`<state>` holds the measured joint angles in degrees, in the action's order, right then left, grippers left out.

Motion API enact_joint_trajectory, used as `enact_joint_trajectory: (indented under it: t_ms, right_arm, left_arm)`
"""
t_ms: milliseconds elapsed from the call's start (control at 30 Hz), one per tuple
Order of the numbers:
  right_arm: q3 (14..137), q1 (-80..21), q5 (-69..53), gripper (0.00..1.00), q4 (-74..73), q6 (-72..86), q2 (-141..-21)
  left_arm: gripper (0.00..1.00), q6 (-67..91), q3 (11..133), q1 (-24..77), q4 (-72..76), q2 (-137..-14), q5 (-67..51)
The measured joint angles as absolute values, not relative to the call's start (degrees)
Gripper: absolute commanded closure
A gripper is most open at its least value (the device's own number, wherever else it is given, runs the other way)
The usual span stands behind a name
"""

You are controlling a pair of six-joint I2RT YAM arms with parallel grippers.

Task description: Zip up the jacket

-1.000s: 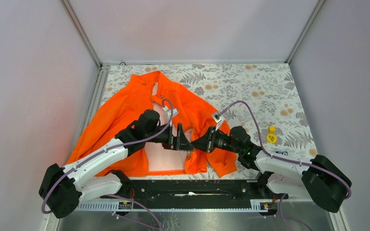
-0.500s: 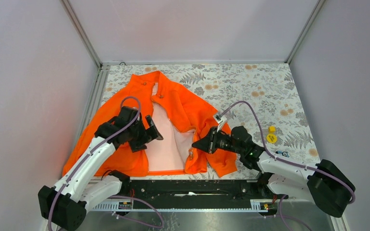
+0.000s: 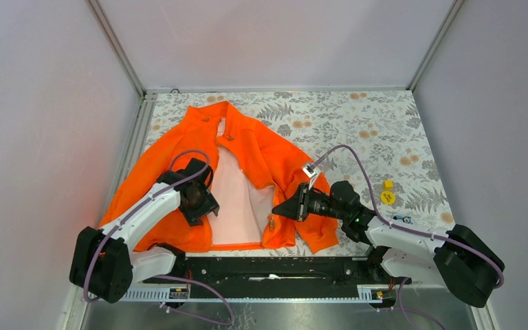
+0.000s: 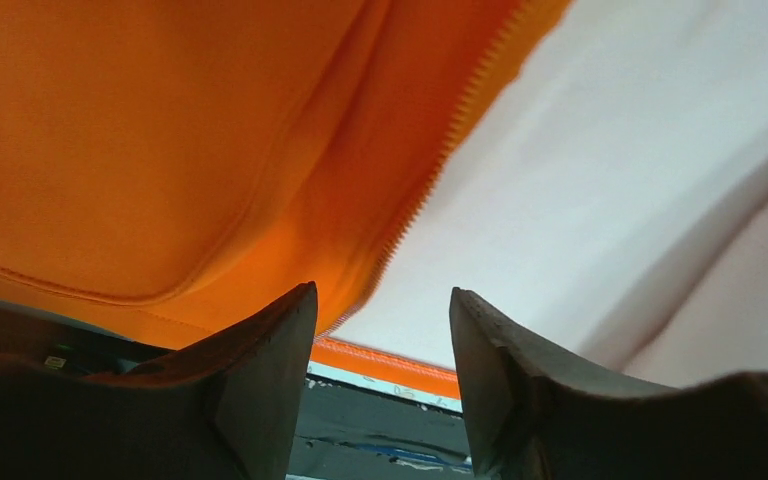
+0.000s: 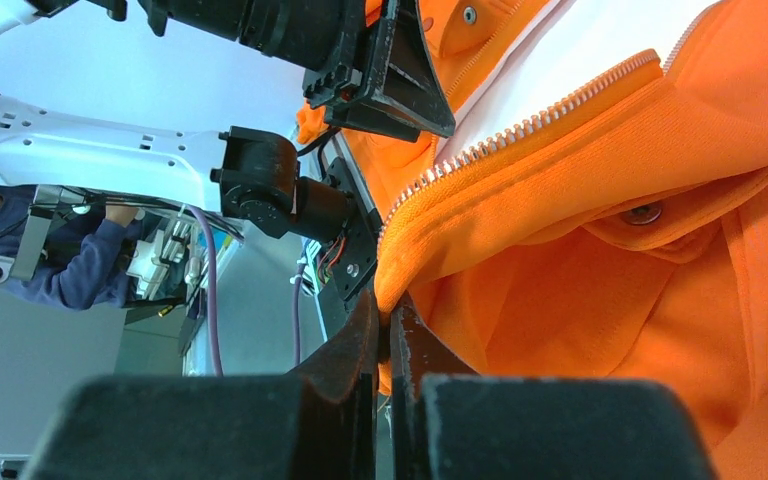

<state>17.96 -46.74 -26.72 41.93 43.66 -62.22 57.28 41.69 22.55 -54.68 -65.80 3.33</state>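
The orange jacket (image 3: 179, 155) lies unzipped on the table, its pale lining (image 3: 237, 199) showing between the two front panels. My left gripper (image 3: 205, 208) hovers at the left panel's zipper edge. In the left wrist view it (image 4: 382, 292) is open with nothing between the fingers, and the orange zipper teeth (image 4: 430, 180) run just beyond the tips. My right gripper (image 3: 276, 210) is shut on the right panel's front edge. The right wrist view shows its fingers (image 5: 385, 318) pinching a fold of orange fabric (image 5: 560, 290) below the silver zipper teeth (image 5: 520, 122).
A small yellow object (image 3: 387, 194) and a tiny blue item (image 3: 402, 218) lie on the floral tablecloth (image 3: 357, 124) to the right. Grey enclosure walls stand on three sides. The black base rail (image 3: 268, 268) runs along the near edge, just under the jacket's hem.
My left arm has drawn back from beside the right gripper to the left front panel, and its jaws have narrowed. The right gripper has kept its grip in place.
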Motion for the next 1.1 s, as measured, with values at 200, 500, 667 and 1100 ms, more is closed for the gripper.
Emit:
enact_joint_trajectory:
  t_ms: [200,500,667,1100]
  right_arm:
    - [17.12,-46.74,-26.76,1.0,42.72,44.14,-62.19]
    - [17.06,-46.74,-27.09,1.0,42.76,44.42,-62.19]
    - [17.06,-46.74,-27.09,1.0,42.72,44.45,-62.63]
    - [17.1,-46.74,-26.61,1.0,41.8,45.1,-64.03]
  left_arm:
    - [0.74,57.6,39.79,22.55,-52.29,-69.54,5.65]
    - [1.0,57.91,41.85,22.55,-50.35,-73.84,7.07]
    - [1.0,59.27,45.91,22.55,-49.8,-76.18,8.03]
    - [0.02,56.03,53.52,22.39,-39.86,-84.9,9.76]
